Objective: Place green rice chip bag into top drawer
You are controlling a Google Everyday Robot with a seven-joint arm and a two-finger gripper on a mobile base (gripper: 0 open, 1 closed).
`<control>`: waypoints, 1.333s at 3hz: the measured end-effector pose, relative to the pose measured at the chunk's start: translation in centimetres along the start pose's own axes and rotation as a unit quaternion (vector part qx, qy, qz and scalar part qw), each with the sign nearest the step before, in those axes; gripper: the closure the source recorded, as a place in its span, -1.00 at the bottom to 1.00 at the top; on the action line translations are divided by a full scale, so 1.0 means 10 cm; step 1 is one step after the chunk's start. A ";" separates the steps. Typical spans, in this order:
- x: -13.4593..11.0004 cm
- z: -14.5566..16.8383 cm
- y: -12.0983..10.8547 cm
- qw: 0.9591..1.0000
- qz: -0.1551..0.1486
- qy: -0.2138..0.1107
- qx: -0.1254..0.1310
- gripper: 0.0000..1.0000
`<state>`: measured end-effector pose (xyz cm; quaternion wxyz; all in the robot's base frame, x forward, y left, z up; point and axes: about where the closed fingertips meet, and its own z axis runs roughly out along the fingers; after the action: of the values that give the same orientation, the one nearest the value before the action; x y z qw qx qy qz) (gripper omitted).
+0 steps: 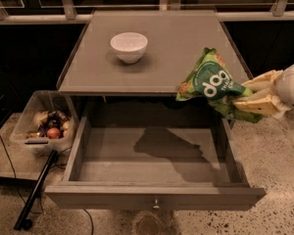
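The green rice chip bag [211, 83] hangs in the air above the right side of the open top drawer [154, 156], over the table's front edge. My gripper [246, 96] comes in from the right and is shut on the bag's right end, its cream fingers [259, 105] pinching the crinkled foil. The drawer is pulled fully out and its inside is bare, with the bag's shadow on its floor. Its front panel carries a small round knob [156, 204].
A white bowl [129, 46] stands on the grey table top [176, 58], back left of the bag. A clear plastic bin [41, 124] with several small items sits on the floor left of the drawer. A black pole [35, 192] leans by the drawer's left corner.
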<state>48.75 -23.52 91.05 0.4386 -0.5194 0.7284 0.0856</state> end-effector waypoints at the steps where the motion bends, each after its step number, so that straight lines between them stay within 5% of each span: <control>1: 0.14 0.35 0.18 0.999 0.019 0.016 -0.029 1.00; 4: 0.46 1.15 0.70 0.995 0.033 0.062 -0.077 1.00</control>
<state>48.88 -16.83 78.44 0.3486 -0.5312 0.7623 0.1235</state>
